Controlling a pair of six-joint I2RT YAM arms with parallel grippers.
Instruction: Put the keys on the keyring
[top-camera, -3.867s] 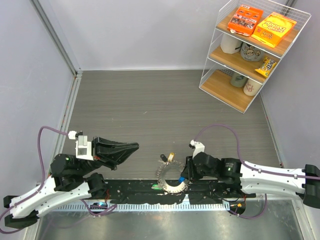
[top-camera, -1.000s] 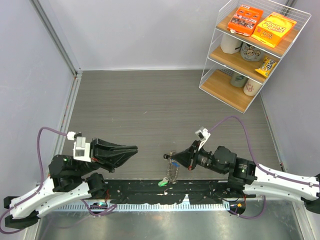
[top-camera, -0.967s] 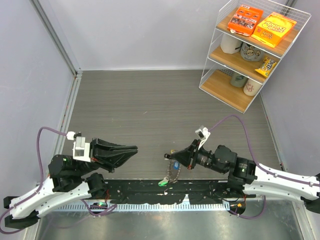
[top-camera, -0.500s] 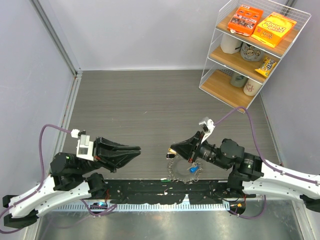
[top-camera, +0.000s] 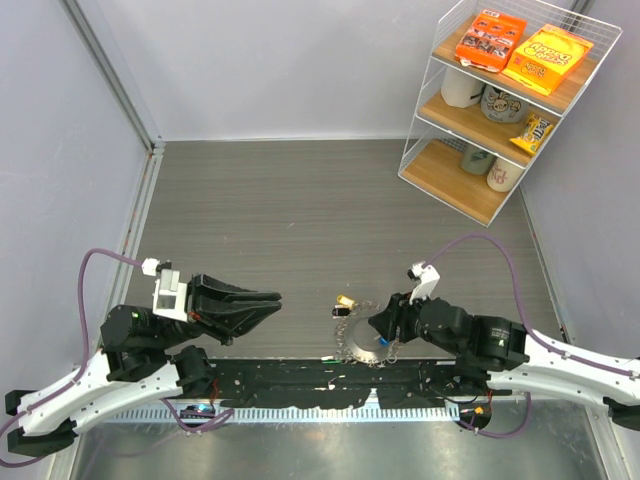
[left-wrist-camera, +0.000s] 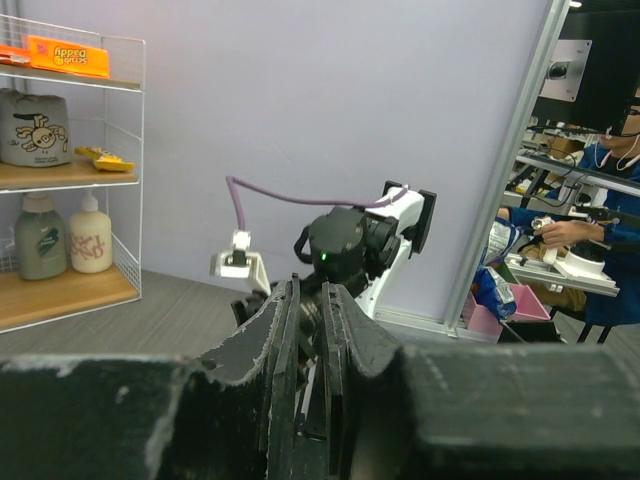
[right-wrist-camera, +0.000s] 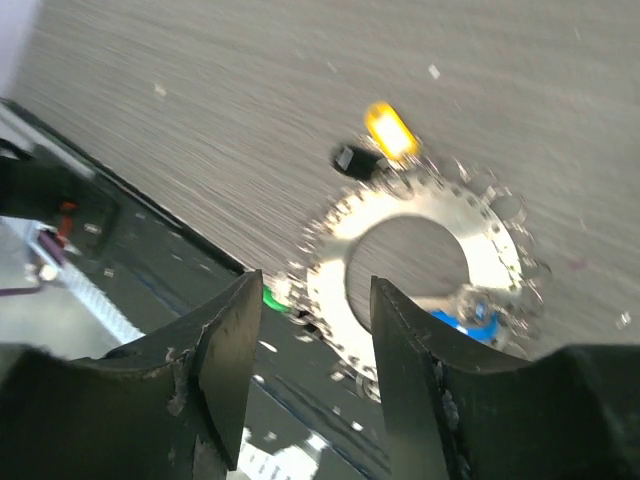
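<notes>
Right now the keyring (right-wrist-camera: 340, 240) lies flat on the grey wood-grain table (top-camera: 300, 200), a bristly silver disc with tabletop showing through its middle. Its near rim reaches the black strip (top-camera: 280, 378) at the front edge. A yellow-headed key (right-wrist-camera: 390, 130) and a dark-headed key (right-wrist-camera: 352, 158) sit at its far rim. A blue tag (right-wrist-camera: 470, 322) shows among the teeth, and a green key (top-camera: 326, 357) lies just to its left.

My right gripper (right-wrist-camera: 315, 285) hangs over the ring with its jaws spread wide and nothing in them. My fingers (right-wrist-camera: 230, 350) are clear of the metal, though that view is smeared. My left gripper (top-camera: 272, 300) hovers well apart to the left, jaws at a narrow slit and empty. Beyond the ring the table runs open to the back wall, apart from a wire shelf rack (top-camera: 500, 110) in the far right corner.
</notes>
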